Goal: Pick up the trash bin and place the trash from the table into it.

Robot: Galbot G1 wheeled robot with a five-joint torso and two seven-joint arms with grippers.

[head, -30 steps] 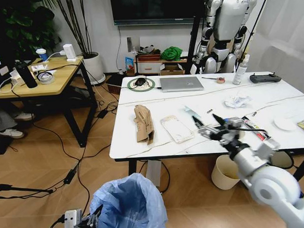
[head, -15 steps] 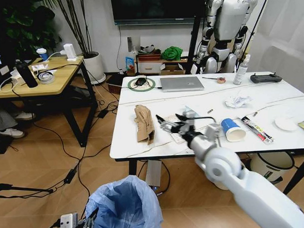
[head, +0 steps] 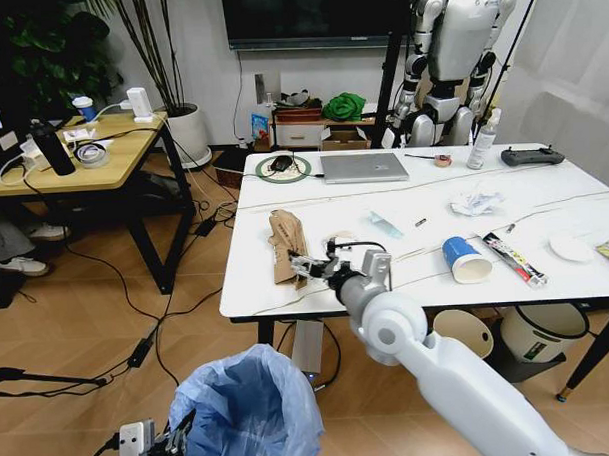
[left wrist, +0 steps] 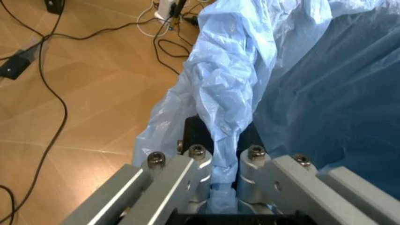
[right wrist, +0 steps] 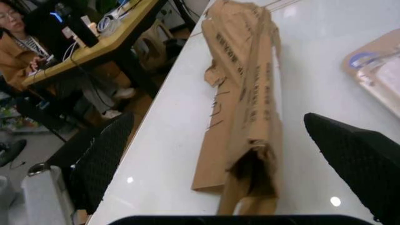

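The trash bin (head: 246, 410), lined with a crinkled light-blue bag, is low in front of the table (head: 267, 294). My left gripper (head: 157, 448) holds it at its left side. In the left wrist view that gripper (left wrist: 222, 173) is shut on the bunched bag rim (left wrist: 228, 93). My right gripper (head: 306, 266) is open at the near end of the crumpled brown paper bag (head: 287, 239). In the right wrist view the paper bag (right wrist: 240, 108) lies between its spread fingers (right wrist: 103, 159). Also on the table are a flat clear package (right wrist: 381, 70), a blue paper cup (head: 464, 259), a tissue wad (head: 477, 200) and a wrapper (head: 513, 258).
A laptop (head: 362, 167), a black remote (head: 530, 156) and a bottle (head: 479, 142) stand at the table's far side. A cream bin (head: 463, 333) and a black-rimmed white bucket (head: 536, 332) sit under the table. A wooden desk (head: 82, 156) stands left, with cables (head: 148, 324) across the floor.
My right arm has swung left across the table, from beside the blue cup to the brown paper bag. The bin stays held by my left gripper.
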